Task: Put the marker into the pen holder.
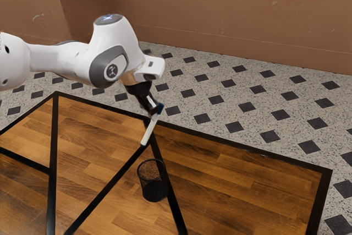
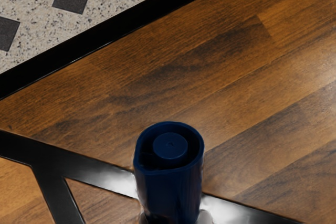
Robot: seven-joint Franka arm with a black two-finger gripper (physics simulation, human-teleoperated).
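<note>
We've got the marker (image 1: pixel 148 131) clamped in our gripper (image 1: pixel 155 110), tilted, apart from the pen holder (image 1: pixel 153 184) & not in it; grasp looks done, prob lift too, so we've the carry, line-up, lowering & release left, approx halfway imo

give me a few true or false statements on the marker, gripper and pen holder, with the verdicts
1. The gripper is shut on the marker. True.
2. The marker is already inside the pen holder. False: it is held in the gripper, outside the holder.
3. The pen holder is black mesh. True.
4. The pen holder lies on its side on the table. False: it stands upright on the table.
5. The marker has a blue end, up at the gripper. True.
</note>
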